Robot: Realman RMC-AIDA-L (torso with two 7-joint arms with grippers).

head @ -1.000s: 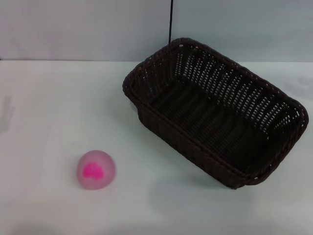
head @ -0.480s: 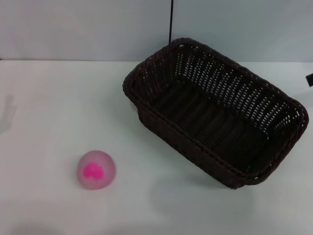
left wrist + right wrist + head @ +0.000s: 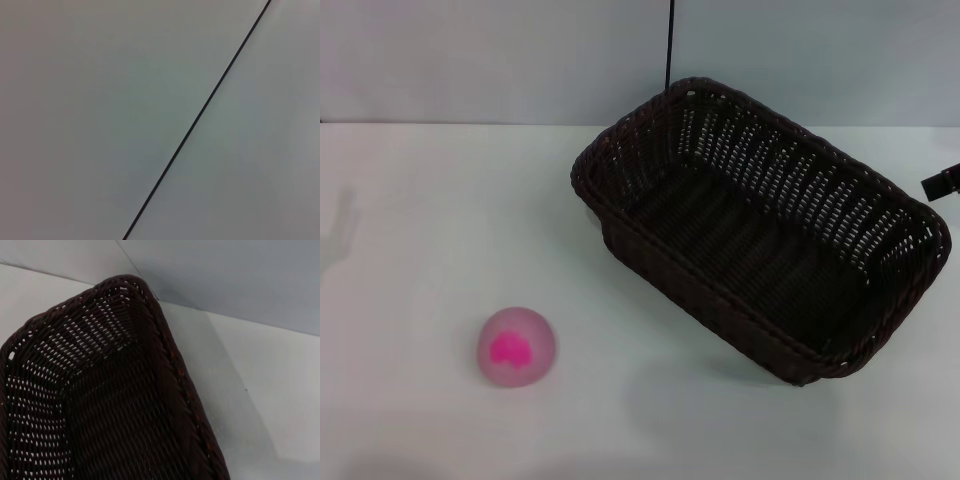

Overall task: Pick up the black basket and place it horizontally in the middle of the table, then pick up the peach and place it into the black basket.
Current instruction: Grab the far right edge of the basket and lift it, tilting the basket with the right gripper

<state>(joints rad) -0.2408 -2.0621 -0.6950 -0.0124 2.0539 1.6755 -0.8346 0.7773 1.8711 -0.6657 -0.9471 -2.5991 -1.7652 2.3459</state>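
Observation:
The black basket [image 3: 760, 225] stands askew on the right half of the white table [image 3: 440, 220], its long side running diagonally, and it is empty. The right wrist view shows one corner of the basket [image 3: 100, 390] close up. The peach [image 3: 516, 346], pale pink with a magenta blotch, lies on the table at the front left, well apart from the basket. A dark tip of my right gripper [image 3: 942, 184] shows at the right edge of the head view, just beyond the basket's far right rim. My left gripper is out of view.
A pale wall [image 3: 500, 60] with a thin dark vertical seam [image 3: 670, 45] rises behind the table. The left wrist view shows only a plain surface with a dark line [image 3: 200, 112].
My right gripper has come into the head view from the right edge, moving toward the basket's far right rim. The basket and the peach have not moved.

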